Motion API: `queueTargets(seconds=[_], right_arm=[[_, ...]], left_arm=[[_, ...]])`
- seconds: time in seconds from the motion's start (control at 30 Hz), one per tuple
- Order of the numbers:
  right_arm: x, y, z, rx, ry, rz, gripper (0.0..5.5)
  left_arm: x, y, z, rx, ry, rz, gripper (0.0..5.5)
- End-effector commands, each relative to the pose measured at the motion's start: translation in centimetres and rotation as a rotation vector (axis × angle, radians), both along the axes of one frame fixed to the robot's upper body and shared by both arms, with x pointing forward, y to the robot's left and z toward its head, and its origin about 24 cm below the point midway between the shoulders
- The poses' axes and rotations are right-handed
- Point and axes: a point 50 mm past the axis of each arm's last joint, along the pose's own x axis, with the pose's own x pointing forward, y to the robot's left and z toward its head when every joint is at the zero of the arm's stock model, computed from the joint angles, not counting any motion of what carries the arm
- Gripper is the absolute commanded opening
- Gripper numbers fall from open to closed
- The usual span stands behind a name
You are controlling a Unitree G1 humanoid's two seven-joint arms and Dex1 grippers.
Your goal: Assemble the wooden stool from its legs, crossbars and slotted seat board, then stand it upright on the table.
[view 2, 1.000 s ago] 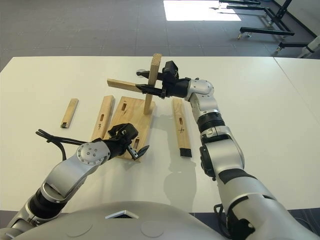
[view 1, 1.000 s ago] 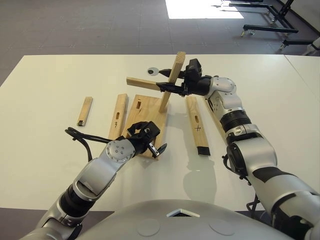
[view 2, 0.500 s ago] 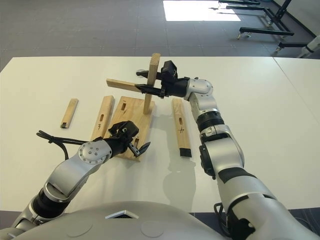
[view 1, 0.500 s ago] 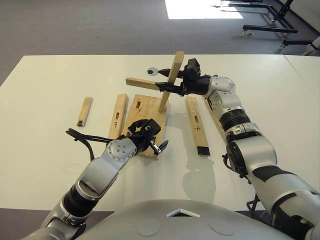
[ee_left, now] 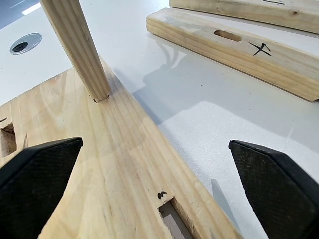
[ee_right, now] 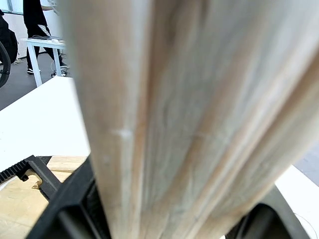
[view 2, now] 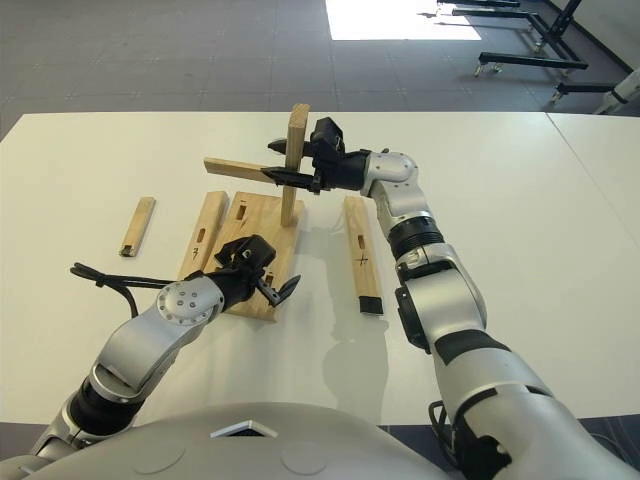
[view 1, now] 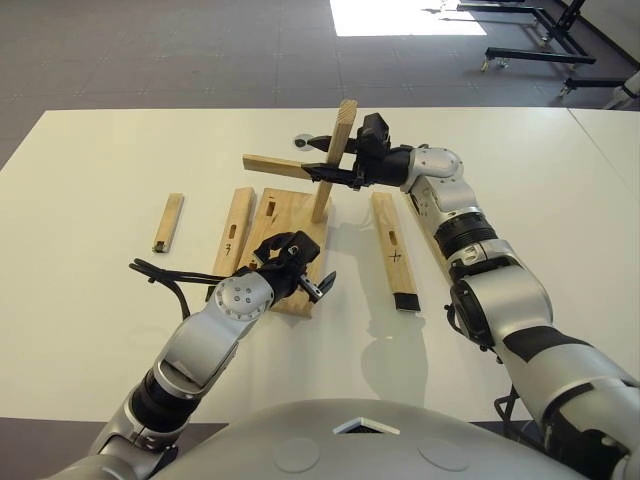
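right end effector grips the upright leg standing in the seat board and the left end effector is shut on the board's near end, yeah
Not quite: the left end effector is open over the near end of the seat board, fingers spread wide in the left wrist view. The right end effector does grip the upright leg standing in the board.

The desk [view 1: 90, 180] was big, white and flat. It had a small round hole [ee_left: 22, 44] near its far side. Another white table [view 1: 612, 135] stood just beside it on the right, with a thin gap between them. Behind them the floor [view 1: 150, 50] was grey, like carpet. A bright patch of light [view 1: 400, 15] lay on the floor far back. Black metal frames [view 1: 540, 56] on little wheels stood near that light. Farther off, a small white table [ee_right: 42, 47] with thin legs stood on a dark floor.
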Motion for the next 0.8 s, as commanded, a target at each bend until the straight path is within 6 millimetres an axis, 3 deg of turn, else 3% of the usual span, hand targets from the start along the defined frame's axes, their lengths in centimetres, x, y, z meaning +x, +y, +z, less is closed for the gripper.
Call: queueTargets(seconds=[0.03,0.63,0.8], right_arm=[[-2.9,-0.4,-7.6,-0.39,0.124,0.065,2.25],[-3.1,-0.2,-8.2,-0.356,0.152,0.018,2.26],[-3.2,-0.3,-8.7,-0.347,0.186,-0.012,3.38]], left_arm=[[0.7,0.5,0.0,0.022,-0.014,0.034,5.4],[1.3,0.8,0.3,0.021,-0.024,0.047,5.4],[1.4,0.8,0.2,0.025,-0.024,0.044,5.4]])
